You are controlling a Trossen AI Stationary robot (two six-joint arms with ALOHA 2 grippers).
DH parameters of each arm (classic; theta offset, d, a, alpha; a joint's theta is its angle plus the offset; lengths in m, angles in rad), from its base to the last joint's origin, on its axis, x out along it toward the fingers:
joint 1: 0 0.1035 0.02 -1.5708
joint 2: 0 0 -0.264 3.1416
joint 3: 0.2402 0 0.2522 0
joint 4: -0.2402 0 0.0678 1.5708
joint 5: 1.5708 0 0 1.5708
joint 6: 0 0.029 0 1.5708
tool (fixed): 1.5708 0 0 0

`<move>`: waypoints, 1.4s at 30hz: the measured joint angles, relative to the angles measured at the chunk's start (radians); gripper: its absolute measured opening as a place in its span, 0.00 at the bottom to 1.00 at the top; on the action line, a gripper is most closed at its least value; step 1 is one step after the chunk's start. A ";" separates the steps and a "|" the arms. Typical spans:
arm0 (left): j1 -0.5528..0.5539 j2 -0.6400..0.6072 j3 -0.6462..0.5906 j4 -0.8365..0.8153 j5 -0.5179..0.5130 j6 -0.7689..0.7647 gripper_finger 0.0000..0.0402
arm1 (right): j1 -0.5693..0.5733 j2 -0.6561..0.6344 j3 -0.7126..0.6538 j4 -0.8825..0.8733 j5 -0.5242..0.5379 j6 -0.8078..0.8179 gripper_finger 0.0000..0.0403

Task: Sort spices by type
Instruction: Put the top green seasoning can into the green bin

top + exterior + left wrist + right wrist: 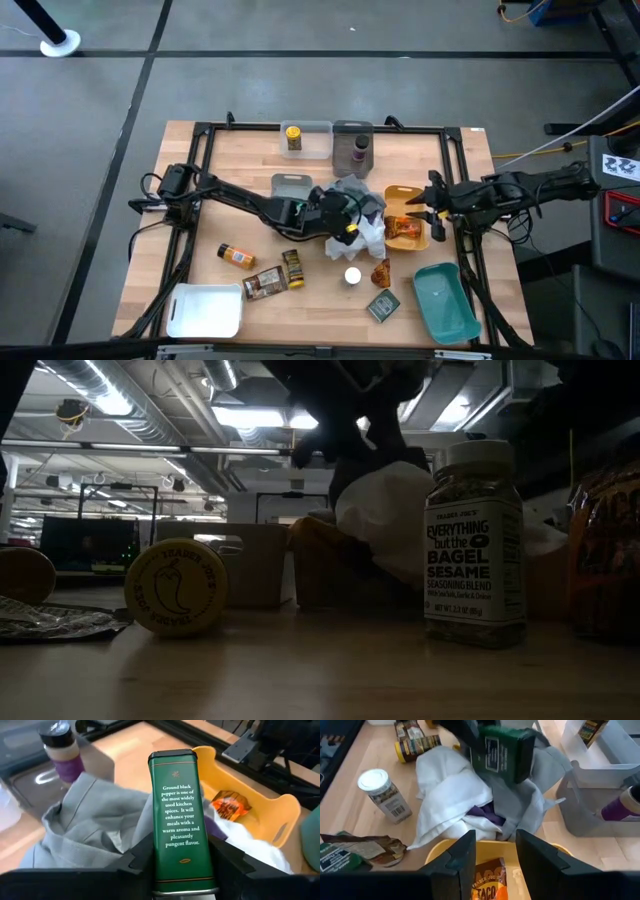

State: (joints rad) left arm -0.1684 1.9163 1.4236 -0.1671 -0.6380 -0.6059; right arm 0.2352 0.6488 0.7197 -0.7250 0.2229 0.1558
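My left gripper (182, 857) is shut on a dark green pepper tin (180, 805), held over the grey cloth (85, 820) and white cloth (447, 795) at the table's middle. The right gripper (495, 852) is open and hangs over the yellow tray (408, 240), which holds an orange taco packet (487, 887). A yellow jar (292, 138) stands in the clear tray. A purple jar (359, 150) stands in the grey tray. On the near table lie an orange bottle (237, 256), brown packets (265, 284), a yellow jar (293, 268), a white-lidded jar (352, 276) and a flat tin (382, 305). My left gripper pinches the green tin between its two fingers (142, 857), which sit on the tin's narrow sides near one end (182, 872). The tin reaches forward past the fingers. It is lifted clear above the cloths, seen tilted in the right wrist view (502, 752).
A teal tray (445, 300) sits at the near right corner and a white tray (205, 310) at the near left. Another grey tray (290, 185) lies left of the cloths. In the low view the sesame jar (475, 540) stands close and the yellow jar (177, 587) lies on its side.
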 joint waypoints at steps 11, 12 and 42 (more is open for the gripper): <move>-0.022 -0.001 0.004 0.003 0.039 0.092 0.32 | 0.000 0.133 0.000 0.159 0.040 -0.007 0.35; -0.026 -0.001 0.004 0.004 0.047 0.105 0.32 | 0.000 0.148 0.000 0.160 0.044 -0.007 0.35; -0.076 -0.001 0.003 0.040 0.102 0.329 0.31 | 0.000 0.369 0.001 0.363 0.005 -0.084 0.35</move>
State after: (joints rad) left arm -0.2447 1.9156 1.4261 -0.1274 -0.5358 -0.2768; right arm 0.2356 1.0179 0.7204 -0.3617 0.2283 0.0715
